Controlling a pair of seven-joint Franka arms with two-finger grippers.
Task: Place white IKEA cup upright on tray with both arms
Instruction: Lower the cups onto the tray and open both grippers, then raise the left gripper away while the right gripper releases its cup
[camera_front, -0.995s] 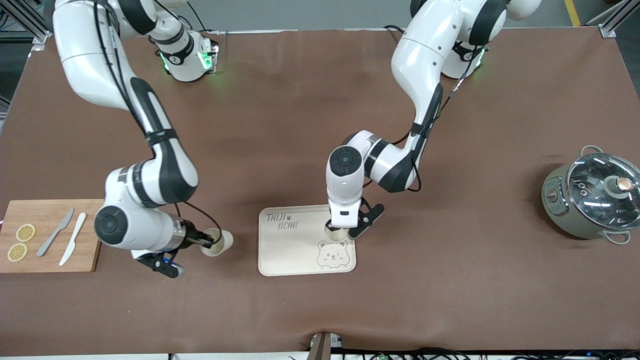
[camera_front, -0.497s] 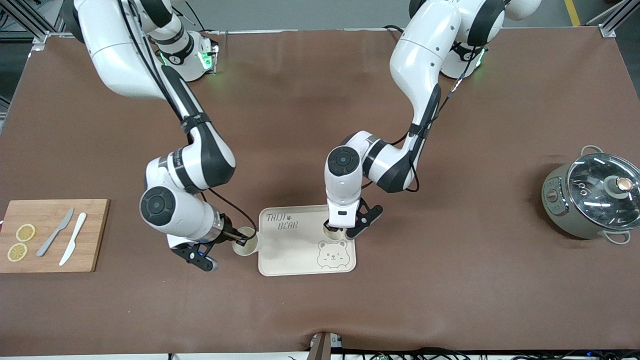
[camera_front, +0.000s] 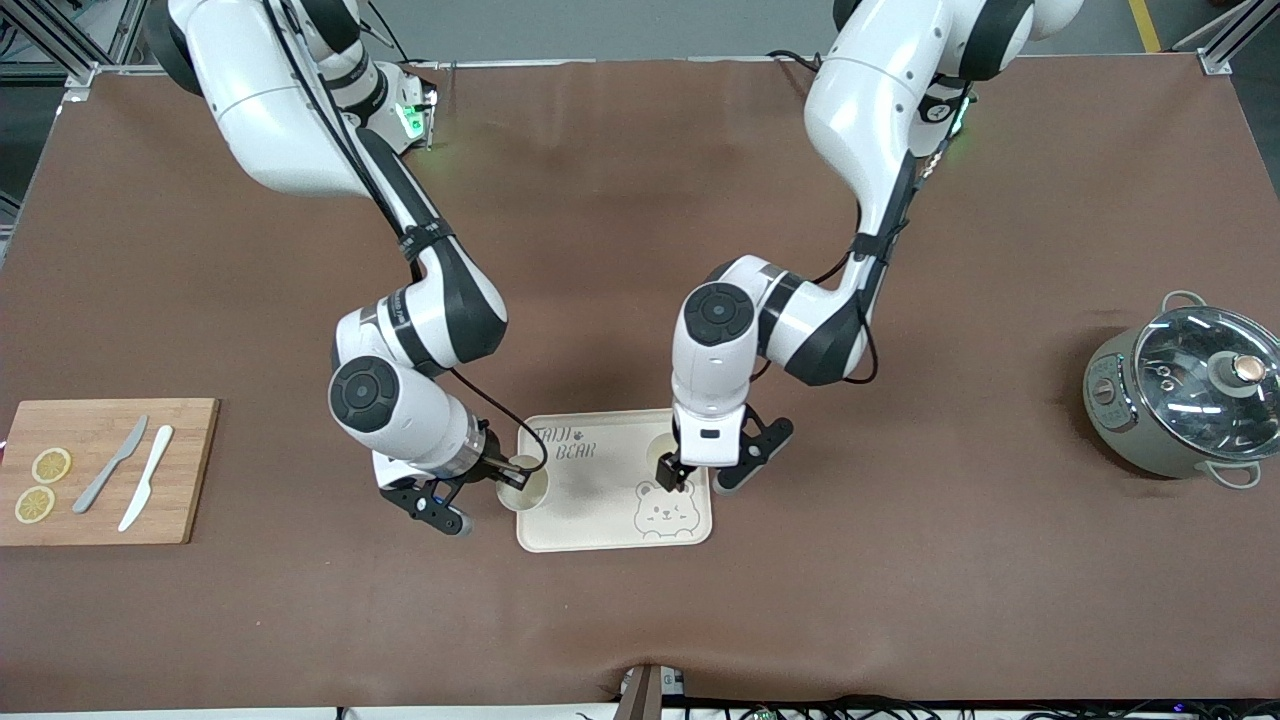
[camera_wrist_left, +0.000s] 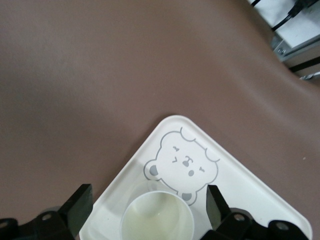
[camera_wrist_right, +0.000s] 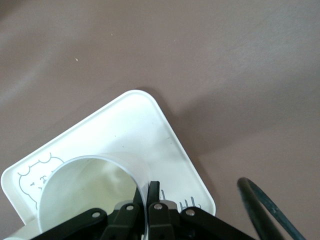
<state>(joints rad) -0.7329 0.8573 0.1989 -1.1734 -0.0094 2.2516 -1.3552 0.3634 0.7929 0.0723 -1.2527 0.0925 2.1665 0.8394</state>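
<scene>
The cream tray (camera_front: 600, 510) with "TAIJI BEAR" lettering and a bear face lies mid-table. One white cup (camera_front: 662, 453) stands upright on it above the bear face. My left gripper (camera_front: 672, 472) is open just over this cup; in the left wrist view the cup (camera_wrist_left: 157, 220) sits between the spread fingers (camera_wrist_left: 80, 200) without touching them, on the tray (camera_wrist_left: 250, 195). My right gripper (camera_front: 508, 470) is shut on the rim of a second white cup (camera_front: 523, 483), mouth up, at the tray's edge toward the right arm's end. The right wrist view shows that cup (camera_wrist_right: 90, 190), the gripper (camera_wrist_right: 149, 189) and the tray (camera_wrist_right: 135, 120).
A wooden cutting board (camera_front: 190, 470) with two lemon slices and two knives lies at the right arm's end. A grey pot with a glass lid (camera_front: 1190, 390) stands at the left arm's end.
My right arm has carried its cup from near the cutting board to the tray's edge. My left gripper has let go of its cup on the tray and lifted slightly.
</scene>
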